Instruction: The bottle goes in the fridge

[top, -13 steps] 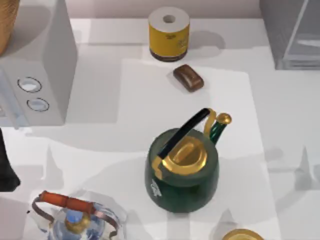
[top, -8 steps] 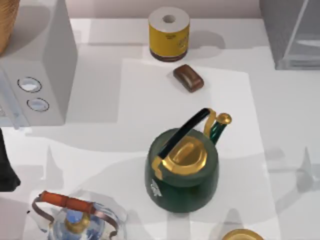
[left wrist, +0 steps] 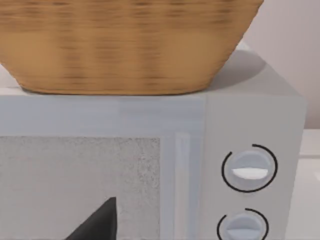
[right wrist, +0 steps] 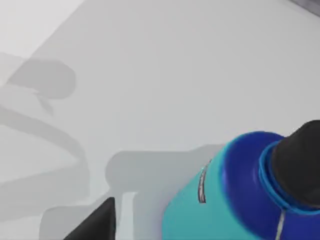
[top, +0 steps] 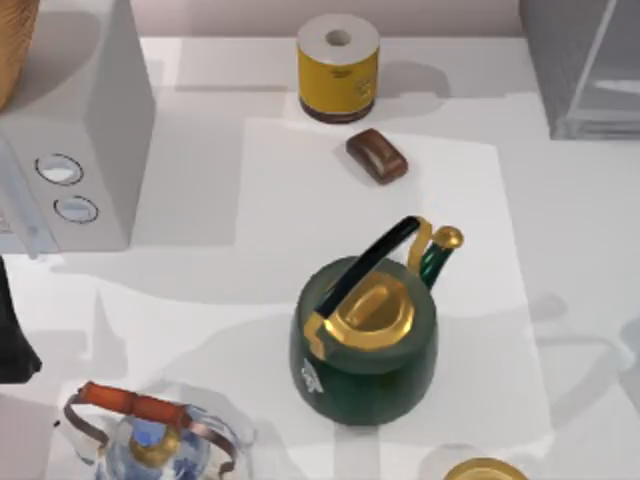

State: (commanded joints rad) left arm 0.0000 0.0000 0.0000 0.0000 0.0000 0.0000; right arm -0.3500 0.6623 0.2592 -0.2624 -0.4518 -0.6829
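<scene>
The bottle [right wrist: 220, 200] is turquoise with a blue shoulder and a black cap, and it stands upright on the white table close under my right wrist camera. A dark part of my right gripper [right wrist: 97, 222] shows beside it, apart from it. The fridge [top: 585, 70] is the grey box with a see-through front at the table's far right corner. At the left edge a dark part of my left arm [top: 10, 335] stands in front of the microwave [top: 85, 150]. The left gripper [left wrist: 97, 225] faces the microwave's door.
A green kettle [top: 365, 340] with a gold lid stands mid-table. A glass kettle [top: 150, 435] stands at the front left, and a yellow roll [top: 338, 68] and a brown bar [top: 377, 155] lie at the back. A wicker basket [left wrist: 125, 45] sits on the microwave.
The pointed arm shadows at the table's right have slid toward the right edge. No object has moved.
</scene>
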